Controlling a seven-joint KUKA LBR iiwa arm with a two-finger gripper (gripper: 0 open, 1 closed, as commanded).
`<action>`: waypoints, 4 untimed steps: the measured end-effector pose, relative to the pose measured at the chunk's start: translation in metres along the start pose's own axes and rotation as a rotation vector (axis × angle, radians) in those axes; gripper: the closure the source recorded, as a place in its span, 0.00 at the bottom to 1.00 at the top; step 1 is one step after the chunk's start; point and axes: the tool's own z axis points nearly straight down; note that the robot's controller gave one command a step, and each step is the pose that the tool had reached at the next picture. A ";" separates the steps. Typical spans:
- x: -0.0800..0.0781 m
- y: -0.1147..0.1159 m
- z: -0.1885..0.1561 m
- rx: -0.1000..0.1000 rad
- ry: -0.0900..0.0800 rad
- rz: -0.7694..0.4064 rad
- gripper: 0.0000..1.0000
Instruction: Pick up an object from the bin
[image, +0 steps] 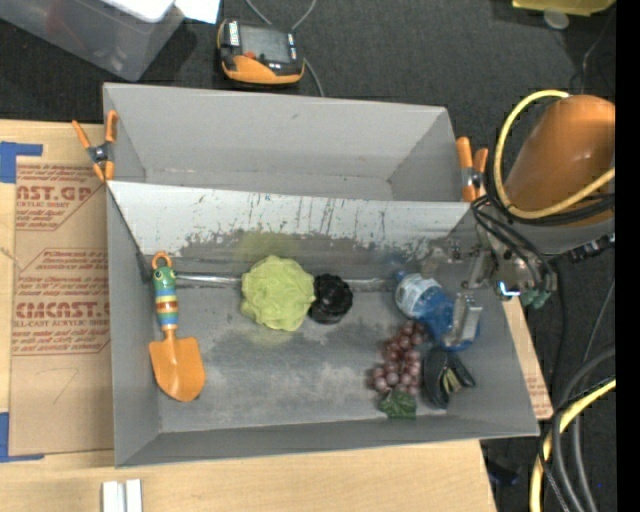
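A grey metal bin (280, 150) with a scuffed floor, and its few loose things are spread out rather than heaped. Far left, an orange toy shovel (175, 365) with a striped handle lies on its own. In the middle sits a crumpled yellow-green lump (277, 292), with a black round thing (331, 297) touching its right side.

The action is all on the right. The arm, under its orange cover (560, 150), reaches in over the rim, and the gripper (466, 330) is low in the bin's right-hand end. It hangs just beside a blue-and-white thing (418, 296) that lies near the back of the floor. Whether they are touching, I cannot tell. Nor can I tell if the gripper is wide or narrow; from this angle it is one dark, cluttered shape, and nothing is plainly held in it.

Just in front lie a bunch of purple grapes (400, 358) with a green leaf, and a small dark thing (445, 375) right beside them, almost under the gripper.

The blue-and-white thing looks like the likeliest pick. I'd judge it light, smooth and rounded, probably hard plastic, so it could roll or squirt out of a pinch. The safest hold looks to be square across its middle, at the widest part, not near an end. The grapes would be bumpy and forgiving, but they are crowded by that dark neighbour.
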 end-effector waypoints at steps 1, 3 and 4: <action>0.024 0.011 0.094 0.000 -0.001 -0.352 0.00; 0.037 0.024 0.090 -0.004 0.001 -0.970 0.00; 0.046 0.018 0.157 0.000 -0.005 -0.908 0.00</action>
